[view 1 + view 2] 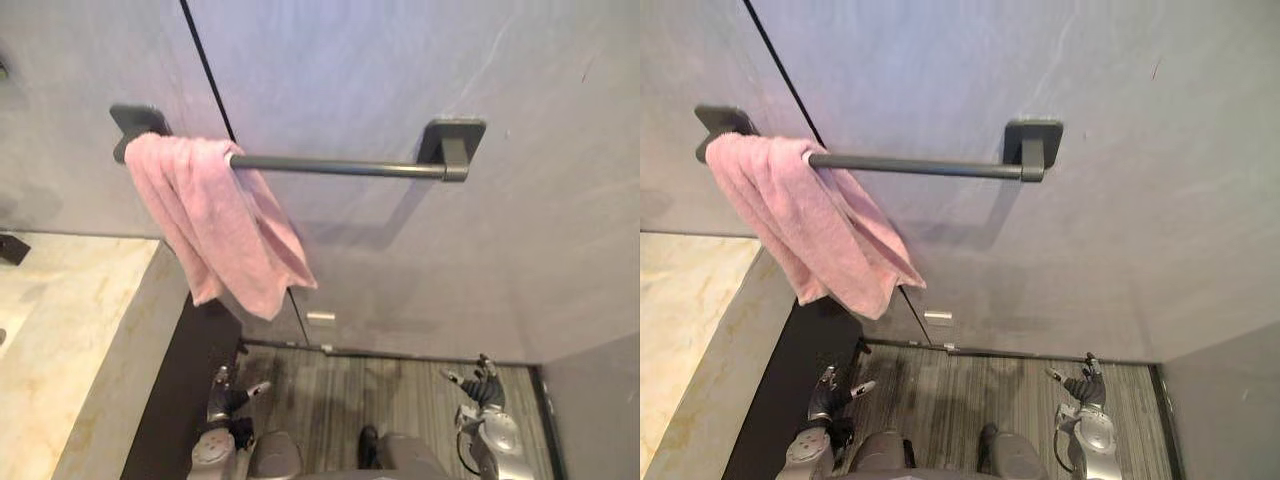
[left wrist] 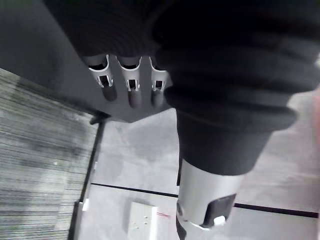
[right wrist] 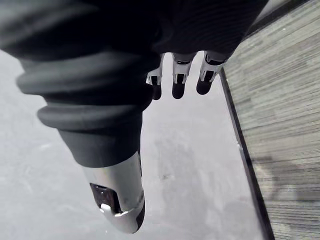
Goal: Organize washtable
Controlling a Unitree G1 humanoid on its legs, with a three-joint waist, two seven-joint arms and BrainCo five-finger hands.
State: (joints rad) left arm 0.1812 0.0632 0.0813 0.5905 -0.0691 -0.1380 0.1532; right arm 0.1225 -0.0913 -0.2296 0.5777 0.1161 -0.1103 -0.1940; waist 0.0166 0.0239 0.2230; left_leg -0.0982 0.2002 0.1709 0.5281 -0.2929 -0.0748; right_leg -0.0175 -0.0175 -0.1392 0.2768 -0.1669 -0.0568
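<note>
Left hand (image 1: pixel 228 396) and right hand (image 1: pixel 482 384) hang low at the sides, fingers loosely extended.

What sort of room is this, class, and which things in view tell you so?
Most likely a bathroom: a pink towel hangs over a dark rail fixed to a grey wall, and a pale stone counter stands at the left.

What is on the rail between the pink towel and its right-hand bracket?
Nothing: the rail is bare from the pink towel to the right-hand bracket, as both eye views show.
</note>
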